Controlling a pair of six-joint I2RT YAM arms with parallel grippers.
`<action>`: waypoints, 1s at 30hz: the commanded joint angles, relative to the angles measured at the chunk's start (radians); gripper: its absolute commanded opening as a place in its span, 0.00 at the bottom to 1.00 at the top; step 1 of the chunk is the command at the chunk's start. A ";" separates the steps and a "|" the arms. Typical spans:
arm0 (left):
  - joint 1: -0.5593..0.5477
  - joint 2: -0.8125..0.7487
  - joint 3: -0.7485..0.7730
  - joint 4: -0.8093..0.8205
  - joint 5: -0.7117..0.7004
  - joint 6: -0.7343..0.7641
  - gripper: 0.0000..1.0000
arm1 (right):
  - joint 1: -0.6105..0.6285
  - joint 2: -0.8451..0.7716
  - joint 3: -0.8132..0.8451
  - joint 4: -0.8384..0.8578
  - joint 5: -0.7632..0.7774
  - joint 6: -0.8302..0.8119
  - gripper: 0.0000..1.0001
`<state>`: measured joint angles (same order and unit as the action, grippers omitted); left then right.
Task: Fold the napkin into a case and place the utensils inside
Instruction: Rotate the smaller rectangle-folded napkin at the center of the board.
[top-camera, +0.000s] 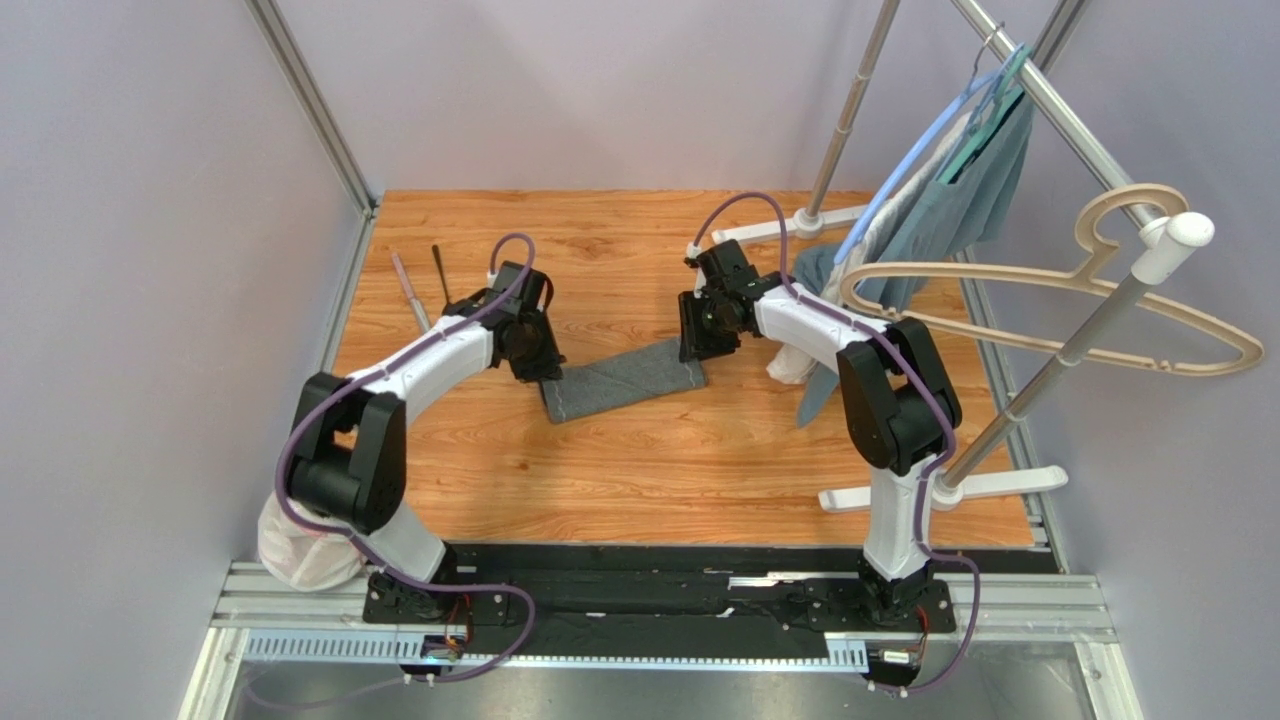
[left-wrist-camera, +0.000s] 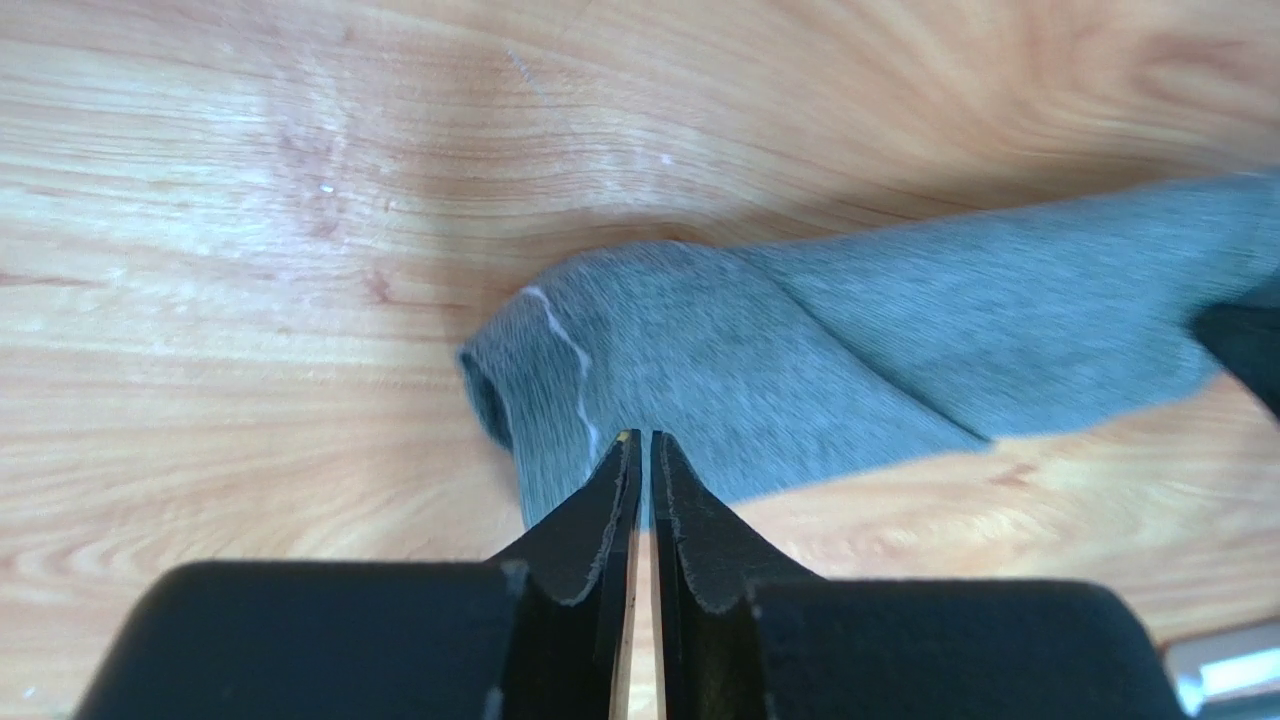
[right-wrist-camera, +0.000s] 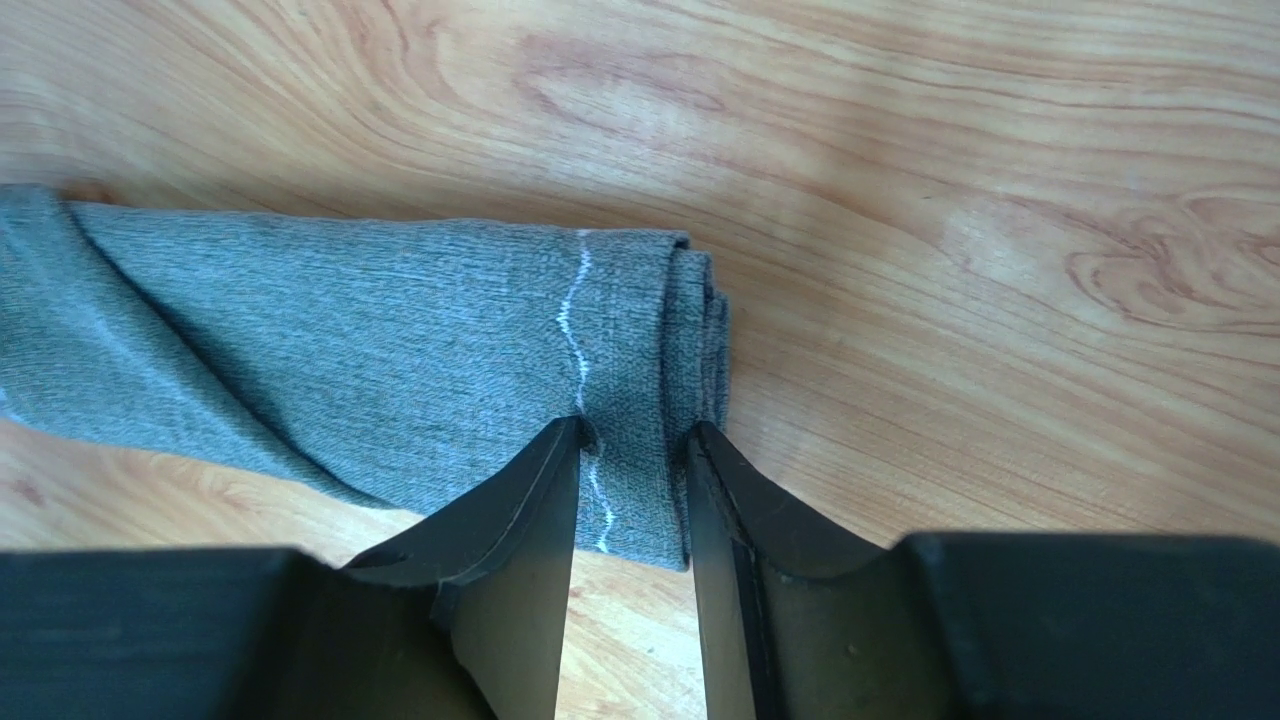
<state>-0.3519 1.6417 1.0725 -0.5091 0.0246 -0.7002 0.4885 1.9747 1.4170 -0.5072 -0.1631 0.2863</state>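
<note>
Lying near the middle of the light wooden table (top-camera: 676, 480), the dark grey cloth napkin (top-camera: 624, 380) with pale stitched lines is folded into a narrow flat strip, slightly slanted, with one end toward each arm.

The left gripper (left-wrist-camera: 645, 440) points down at the strip's left end. Its black fingers are almost together, with only a thin slit between them, and their tips meet the cloth's near edge just beside a wavy stitch line. Whether any cloth is pinched there I cannot tell.

The right gripper (right-wrist-camera: 631, 443) stands over the opposite end, where the layers are stacked in a thick fold. Its jaws are parted – one fingertip sits on each side of the stitched line, and the cloth between them lies flat and unbunched, so nothing is clamped.

The slim silver-grey metal knife (top-camera: 409, 293) and the thin black spoon (top-camera: 442, 273) lie side by side near the table's far left corner – beyond the left arm, apart from the napkin, outside the fold.

At the right, a teal-grey fabric garment (top-camera: 984, 180) hangs from a metal rack, with a beige plastic hanger (top-camera: 1142, 338) on the rail in front of it.
</note>
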 joint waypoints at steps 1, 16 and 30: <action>0.030 -0.114 0.011 -0.034 -0.015 0.030 0.14 | 0.004 -0.063 0.066 -0.004 -0.029 0.019 0.37; 0.085 0.070 0.004 -0.032 -0.052 0.041 0.08 | 0.005 0.044 0.192 -0.060 -0.016 0.020 0.38; 0.082 0.089 0.012 -0.031 -0.057 0.071 0.07 | 0.041 0.059 0.157 -0.060 -0.023 0.044 0.38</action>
<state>-0.2676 1.7451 1.0821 -0.5423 -0.0364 -0.6476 0.5167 2.0514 1.6226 -0.5926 -0.1894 0.3141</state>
